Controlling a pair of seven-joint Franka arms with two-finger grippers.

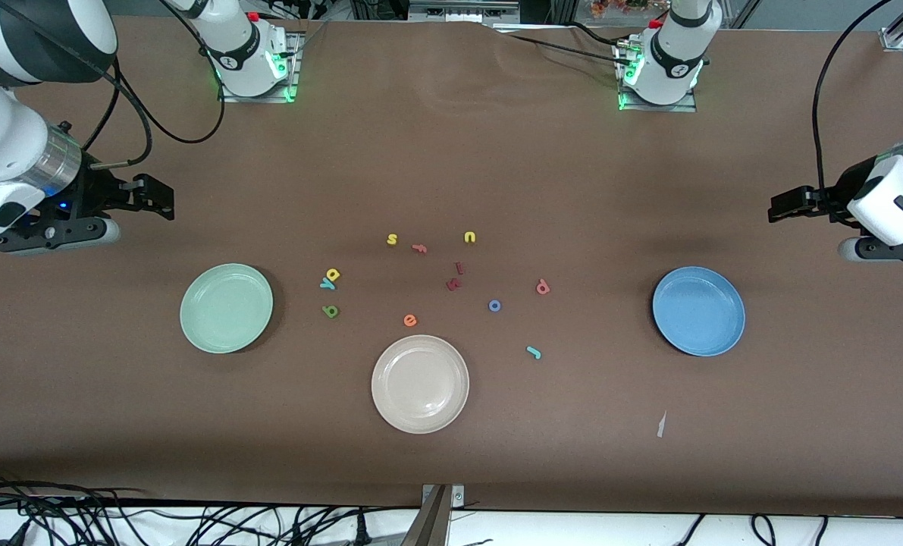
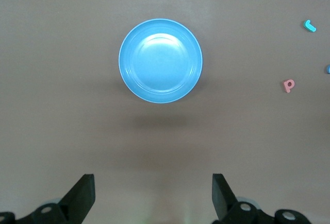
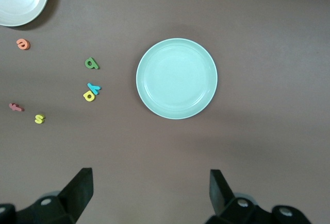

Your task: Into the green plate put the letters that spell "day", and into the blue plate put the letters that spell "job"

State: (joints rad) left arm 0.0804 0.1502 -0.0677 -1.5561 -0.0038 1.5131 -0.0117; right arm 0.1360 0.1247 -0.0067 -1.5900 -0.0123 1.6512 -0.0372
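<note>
The green plate [image 1: 226,307] [image 3: 176,78] lies toward the right arm's end of the table. Beside it are the yellow "d" [image 1: 333,274] [image 3: 89,96], teal "y" [image 1: 327,284] [image 3: 94,87] and olive "a" [image 1: 330,311] [image 3: 91,63]. The blue plate [image 1: 698,310] [image 2: 160,61] lies toward the left arm's end. Between the plates are the blue "o" [image 1: 494,305], pink "p" [image 1: 543,287] [image 2: 289,85] and teal "j" [image 1: 533,352] [image 2: 310,26]. Both plates hold nothing. My right gripper [image 1: 159,199] [image 3: 151,190] hangs open above the table near the green plate. My left gripper [image 1: 781,206] [image 2: 153,193] hangs open near the blue plate.
A cream-white plate [image 1: 420,384] sits nearer the front camera than the letters. Yellow "s" [image 1: 392,240], salmon "f" [image 1: 419,248], yellow "u" [image 1: 469,237], two dark red letters [image 1: 453,284] and an orange "e" [image 1: 409,321] lie mid-table. A paper scrap [image 1: 661,425] lies near the front edge.
</note>
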